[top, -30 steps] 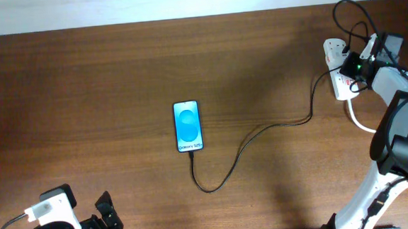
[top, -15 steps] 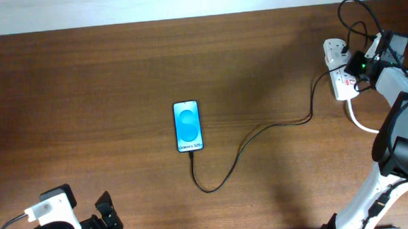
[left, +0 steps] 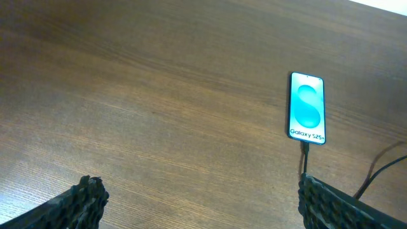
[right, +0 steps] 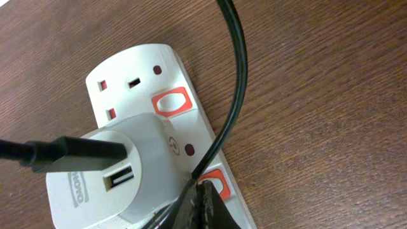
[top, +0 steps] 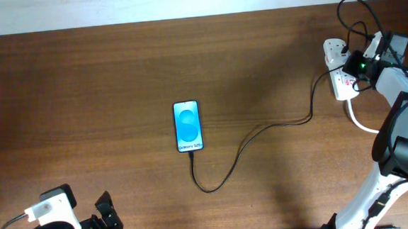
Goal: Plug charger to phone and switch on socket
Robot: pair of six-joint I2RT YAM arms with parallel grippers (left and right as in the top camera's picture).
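Charger at the phone, right arm at the socket
Left gripper point(left: 202, 194) spread wide near the desk's near left corner; phone point(top: 188, 126) mid-desk, screen lit, charger point(top: 262, 131) cable meeting its near end; right gripper point(right: 198, 192) pinched closed against the socket point(right: 137, 70), far right corner

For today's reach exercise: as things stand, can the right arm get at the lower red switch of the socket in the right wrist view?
Probably yes. The right gripper, jaws together, is right at that switch on the socket. The charger cable runs close beside it, but does not seem to cover it.
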